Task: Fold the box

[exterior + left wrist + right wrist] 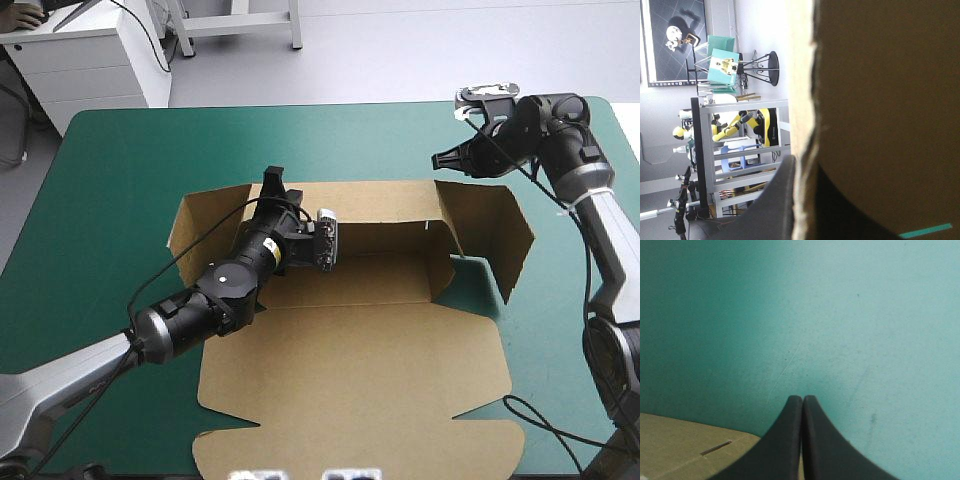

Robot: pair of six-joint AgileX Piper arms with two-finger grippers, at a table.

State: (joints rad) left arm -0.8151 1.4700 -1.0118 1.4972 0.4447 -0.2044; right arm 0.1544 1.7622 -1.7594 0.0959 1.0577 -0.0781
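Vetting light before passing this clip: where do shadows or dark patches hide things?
High view: even light; the box has soft shadow along its far wall and on its side flaps. Left wrist view: the box, close and dark, hides nearly all the teal-green cover. Right wrist view: the cover dims toward one side; the shut right gripper shows plainly.
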